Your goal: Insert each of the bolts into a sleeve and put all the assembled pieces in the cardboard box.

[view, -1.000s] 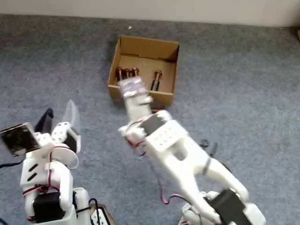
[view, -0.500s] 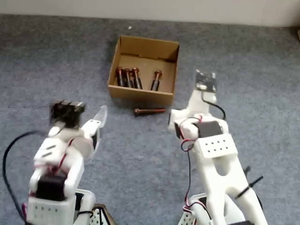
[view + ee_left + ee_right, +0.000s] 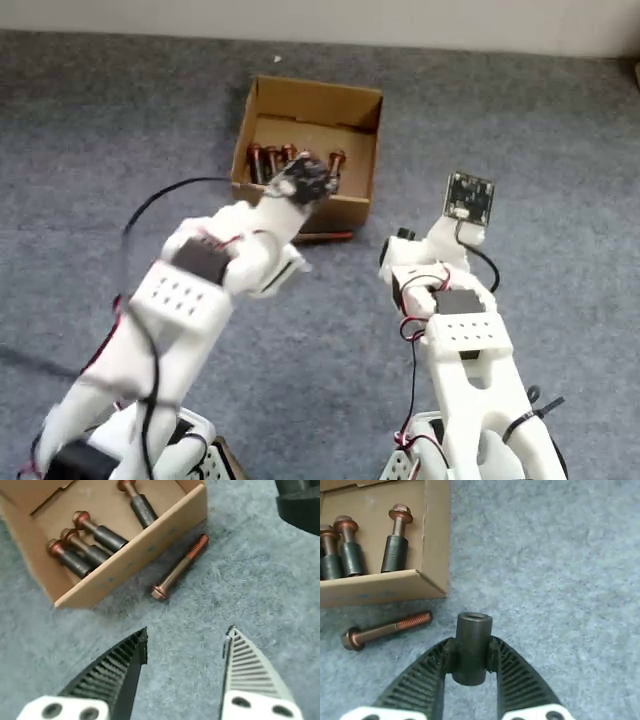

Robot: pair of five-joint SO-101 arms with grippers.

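Note:
My right gripper (image 3: 471, 645) is shut on a dark sleeve (image 3: 473, 630), held upright just above the carpet. A loose copper bolt (image 3: 385, 630) lies close beside it, in front of the cardboard box (image 3: 436, 540). My left gripper (image 3: 185, 635) hangs open over the carpet with the same bolt (image 3: 180, 567) a short way beyond its fingertips. Several bolts fitted in sleeves (image 3: 95, 535) lie inside the box (image 3: 135, 555). From above, the left arm (image 3: 200, 275) stretches toward the box (image 3: 312, 100), hiding part of the bolt (image 3: 335, 237).
Grey carpet covers the whole floor. The right arm (image 3: 450, 310) stands to the right of the box's front corner, and a dark part of it (image 3: 300, 505) shows past the bolt. A black cable (image 3: 165, 200) loops off the left arm.
The right arm has drawn back from the box front to the right. The left arm has swung from the lower left forward over the carpet toward the bolt and box.

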